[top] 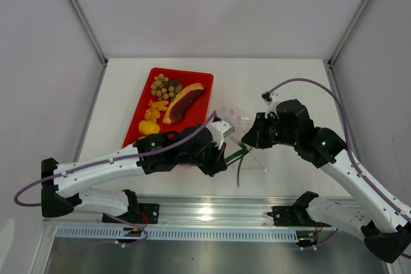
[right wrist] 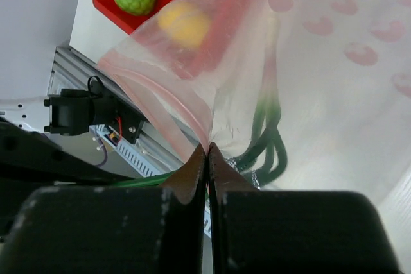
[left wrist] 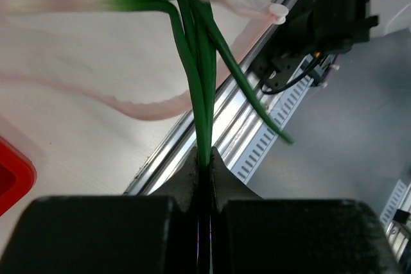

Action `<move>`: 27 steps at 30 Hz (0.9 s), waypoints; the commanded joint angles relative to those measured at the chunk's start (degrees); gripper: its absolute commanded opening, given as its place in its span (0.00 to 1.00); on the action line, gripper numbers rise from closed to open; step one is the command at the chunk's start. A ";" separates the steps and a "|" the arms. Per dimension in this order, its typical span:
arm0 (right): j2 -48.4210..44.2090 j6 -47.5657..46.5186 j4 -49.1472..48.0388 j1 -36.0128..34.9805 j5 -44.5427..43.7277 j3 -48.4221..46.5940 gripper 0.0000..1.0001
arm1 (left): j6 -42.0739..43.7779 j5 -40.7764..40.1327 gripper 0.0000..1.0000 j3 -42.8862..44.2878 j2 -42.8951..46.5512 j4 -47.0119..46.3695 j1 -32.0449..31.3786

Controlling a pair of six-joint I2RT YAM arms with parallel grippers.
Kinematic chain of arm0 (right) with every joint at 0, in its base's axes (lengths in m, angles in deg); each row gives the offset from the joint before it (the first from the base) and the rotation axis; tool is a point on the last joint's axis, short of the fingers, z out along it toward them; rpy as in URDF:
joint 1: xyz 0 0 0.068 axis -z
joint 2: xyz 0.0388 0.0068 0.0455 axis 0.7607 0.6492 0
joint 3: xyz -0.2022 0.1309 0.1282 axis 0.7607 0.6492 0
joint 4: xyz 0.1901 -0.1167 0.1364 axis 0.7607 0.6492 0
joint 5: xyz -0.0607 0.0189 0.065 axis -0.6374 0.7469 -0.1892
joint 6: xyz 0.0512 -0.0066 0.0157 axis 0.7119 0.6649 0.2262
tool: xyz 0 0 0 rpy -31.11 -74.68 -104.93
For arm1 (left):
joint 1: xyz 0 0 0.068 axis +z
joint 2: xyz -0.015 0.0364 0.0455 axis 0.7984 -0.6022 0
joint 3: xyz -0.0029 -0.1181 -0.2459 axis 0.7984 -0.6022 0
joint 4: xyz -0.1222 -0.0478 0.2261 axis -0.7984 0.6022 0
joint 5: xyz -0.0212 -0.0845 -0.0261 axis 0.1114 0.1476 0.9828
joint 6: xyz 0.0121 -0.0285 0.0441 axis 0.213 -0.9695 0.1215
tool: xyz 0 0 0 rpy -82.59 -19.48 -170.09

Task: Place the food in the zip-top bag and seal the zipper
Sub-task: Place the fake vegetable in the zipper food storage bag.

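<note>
Left gripper (left wrist: 205,158): clamped shut on green onion (left wrist: 200,75) leaves.
Right gripper (right wrist: 207,152): pinching zip-top bag (right wrist: 321,94) at the zipper (right wrist: 154,97).
Long axis: runs from the clamped leaves toward the bag mouth; one leaf trails toward the near edge.
Room: bare counter (top: 282,88) behind and to the right; red tray (top: 199,76) just to the left.

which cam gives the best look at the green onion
Left wrist: the green onion runs up the middle of the frame, its stalks pinched in the left pincer. Top external shows only a thin green strand by the zip-top bag. Right wrist shows it blurred through the bag's plastic.
</note>
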 commanded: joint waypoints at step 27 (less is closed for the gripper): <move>-2.93 9.79 0.21 -3.76 -12.77 0.31 0.00 | -11.68 -11.12 0.01 17.20 -19.15 4.09 4.91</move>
